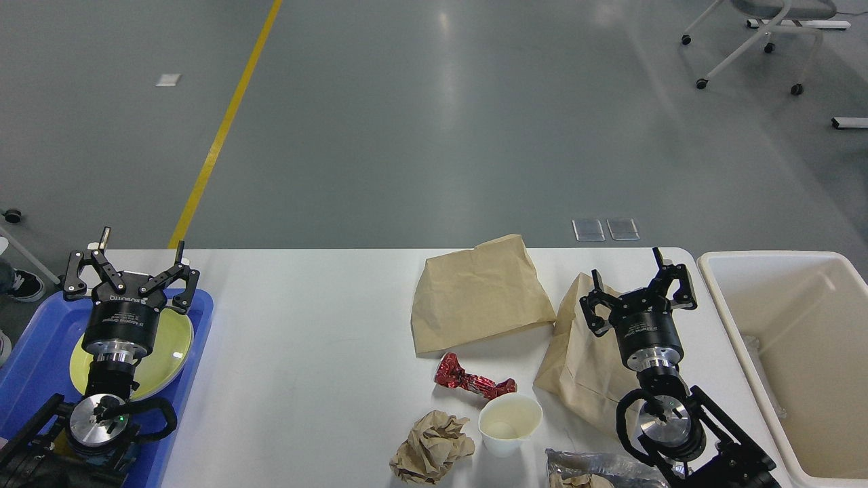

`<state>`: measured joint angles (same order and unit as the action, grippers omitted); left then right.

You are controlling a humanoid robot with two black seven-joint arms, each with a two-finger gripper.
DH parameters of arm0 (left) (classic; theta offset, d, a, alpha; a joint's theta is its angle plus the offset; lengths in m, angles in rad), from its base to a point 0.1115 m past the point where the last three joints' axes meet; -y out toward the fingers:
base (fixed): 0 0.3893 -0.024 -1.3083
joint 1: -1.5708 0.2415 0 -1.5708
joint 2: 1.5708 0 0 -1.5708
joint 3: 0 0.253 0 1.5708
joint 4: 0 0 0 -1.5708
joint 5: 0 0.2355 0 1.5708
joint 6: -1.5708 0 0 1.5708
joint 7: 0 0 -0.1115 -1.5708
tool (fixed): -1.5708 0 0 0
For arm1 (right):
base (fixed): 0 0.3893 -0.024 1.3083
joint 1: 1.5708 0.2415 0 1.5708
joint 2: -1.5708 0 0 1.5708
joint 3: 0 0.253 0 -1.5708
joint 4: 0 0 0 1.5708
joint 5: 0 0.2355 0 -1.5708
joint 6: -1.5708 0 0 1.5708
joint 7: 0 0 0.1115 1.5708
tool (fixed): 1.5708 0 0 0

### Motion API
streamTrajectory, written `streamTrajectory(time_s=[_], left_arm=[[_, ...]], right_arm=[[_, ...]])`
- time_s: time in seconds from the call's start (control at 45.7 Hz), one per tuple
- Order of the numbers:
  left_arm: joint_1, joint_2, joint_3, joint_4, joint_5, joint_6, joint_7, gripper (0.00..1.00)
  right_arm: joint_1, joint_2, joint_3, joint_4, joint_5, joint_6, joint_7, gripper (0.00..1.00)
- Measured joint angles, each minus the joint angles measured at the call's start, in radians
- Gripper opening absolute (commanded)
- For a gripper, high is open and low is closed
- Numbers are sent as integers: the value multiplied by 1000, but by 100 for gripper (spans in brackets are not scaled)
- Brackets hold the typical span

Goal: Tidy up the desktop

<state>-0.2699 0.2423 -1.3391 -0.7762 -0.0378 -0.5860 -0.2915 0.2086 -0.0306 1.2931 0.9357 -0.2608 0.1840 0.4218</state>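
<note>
The white desktop (305,352) spans the lower half of the view. On it lie two brown paper bags (478,295) (576,366), a red foil wrapper (471,381), a crumpled brown paper ball (432,455), a white paper cup (510,423) and a clear plastic wrapper (597,469) at the front edge. My left gripper (139,247) stands open above the blue tray, holding nothing. My right gripper (627,271) is open above the right-hand bag, also holding nothing.
A blue tray (41,339) with a yellow-green plate (166,352) sits at the left end. A cream-white bin (790,352) stands off the right end. Grey floor with a yellow line (224,125) lies beyond, and a wheeled chair (759,41) is far right.
</note>
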Motion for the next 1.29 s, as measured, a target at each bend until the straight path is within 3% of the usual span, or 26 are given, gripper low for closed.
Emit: streamTrajectory(time_s=[0.284, 0.525, 1.29], left_arm=[[0, 0, 0, 0, 0, 0, 0, 96], [0, 0, 0, 0, 0, 0, 0, 96], [0, 0, 0, 0, 0, 0, 0, 96]], right_arm=[[1, -7, 10, 11, 7, 0, 1, 100], [27, -130, 85, 14, 57, 0, -1, 100], [27, -166, 76, -4, 118, 0, -5, 100]])
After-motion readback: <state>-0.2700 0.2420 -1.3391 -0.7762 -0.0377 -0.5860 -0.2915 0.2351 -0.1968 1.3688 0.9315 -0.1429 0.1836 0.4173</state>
